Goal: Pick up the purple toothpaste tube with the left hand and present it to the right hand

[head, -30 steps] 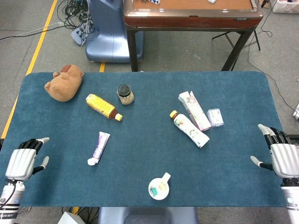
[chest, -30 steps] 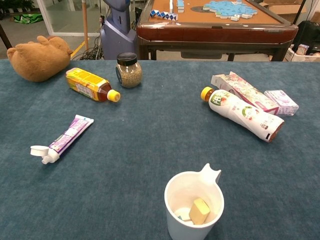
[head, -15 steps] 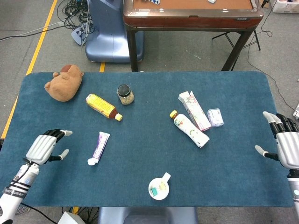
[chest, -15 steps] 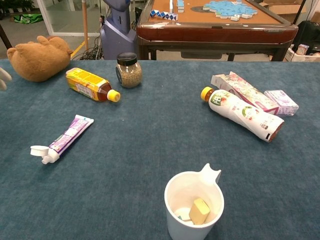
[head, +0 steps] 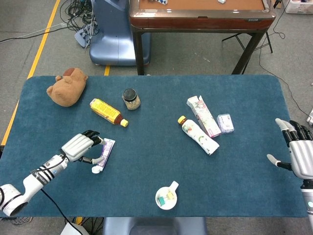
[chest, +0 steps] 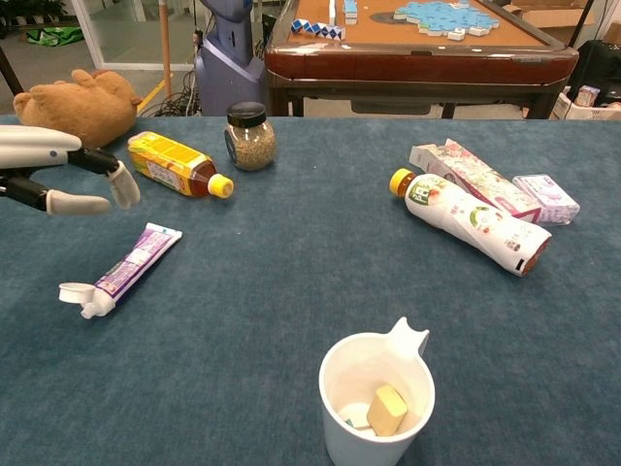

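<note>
The purple toothpaste tube (head: 104, 153) (chest: 133, 261) lies flat on the blue table, white cap toward the front edge. My left hand (head: 80, 147) (chest: 58, 175) hovers just left of and above the tube, fingers apart and empty. The chest view shows a gap between the fingertips and the tube. My right hand (head: 298, 152) hangs open at the table's right edge, holding nothing, and shows only in the head view.
A yellow bottle (head: 107, 111), a jar (head: 130, 98) and a plush bear (head: 66, 87) sit behind the tube. A white bottle (head: 199, 135), a carton (head: 203, 115) and a small box (head: 225, 123) lie at centre right. A white cup (head: 167, 197) stands near the front edge.
My left hand has swept from the table's left edge rightward to just beside the toothpaste tube. The right hand has barely shifted. No object has moved.
</note>
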Controlling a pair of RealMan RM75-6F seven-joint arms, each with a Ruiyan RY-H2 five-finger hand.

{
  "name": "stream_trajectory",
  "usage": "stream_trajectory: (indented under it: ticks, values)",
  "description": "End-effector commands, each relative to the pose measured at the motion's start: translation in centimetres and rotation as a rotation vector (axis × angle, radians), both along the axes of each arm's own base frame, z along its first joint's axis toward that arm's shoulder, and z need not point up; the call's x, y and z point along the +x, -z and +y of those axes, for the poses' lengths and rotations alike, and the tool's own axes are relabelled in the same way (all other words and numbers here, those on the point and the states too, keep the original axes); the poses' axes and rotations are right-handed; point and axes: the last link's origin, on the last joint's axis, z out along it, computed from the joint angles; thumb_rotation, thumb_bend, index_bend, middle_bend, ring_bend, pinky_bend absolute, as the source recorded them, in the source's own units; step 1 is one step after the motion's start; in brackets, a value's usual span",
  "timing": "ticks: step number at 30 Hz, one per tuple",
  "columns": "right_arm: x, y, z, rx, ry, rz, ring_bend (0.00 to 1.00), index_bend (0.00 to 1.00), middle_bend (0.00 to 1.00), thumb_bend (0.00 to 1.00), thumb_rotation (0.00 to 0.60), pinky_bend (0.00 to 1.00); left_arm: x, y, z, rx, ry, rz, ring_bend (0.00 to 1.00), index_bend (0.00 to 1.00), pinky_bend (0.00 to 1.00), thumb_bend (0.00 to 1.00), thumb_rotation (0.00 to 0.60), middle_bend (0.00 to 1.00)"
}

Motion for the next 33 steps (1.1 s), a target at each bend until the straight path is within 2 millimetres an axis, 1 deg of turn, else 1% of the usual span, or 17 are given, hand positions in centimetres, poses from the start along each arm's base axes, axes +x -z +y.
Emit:
stream_trajectory:
  ticks: [1,10,18,26,33]
  values:
    - [-0.2,0.0,0.2,-0.001,0.007,-0.004,0.11,0.04,0.18,0.04,0.600,0.15,0.3,1.1,0.1,-0.028,0.024,0.026,0.10,0.27,0.08,0.20,0.122,0.29]
    - [-0.8,0.1,0.8,0.000,0.031,-0.018,0.11,0.04,0.18,0.04,0.600,0.15,0.7,3.3,0.1,-0.082,0.062,0.070,0.09,0.27,0.07,0.20,0.121,0.29]
    - [-1.2,0.1,1.0,-0.003,0.039,-0.027,0.10,0.04,0.18,0.04,0.600,0.15,0.7,4.3,0.4,-0.106,0.061,0.081,0.09,0.27,0.07,0.20,0.122,0.29]
    - [-1.3,0.0,1.1,-0.005,0.037,-0.027,0.10,0.04,0.18,0.04,0.600,0.15,0.1,4.7,0.7,-0.123,0.041,0.109,0.09,0.27,0.07,0.20,0.120,0.29]
    - [-1.3,-0.1,1.0,-0.007,0.033,-0.025,0.09,0.02,0.18,0.04,0.600,0.15,-0.9,3.7,1.1,-0.097,0.015,0.159,0.09,0.27,0.07,0.20,0.120,0.29]
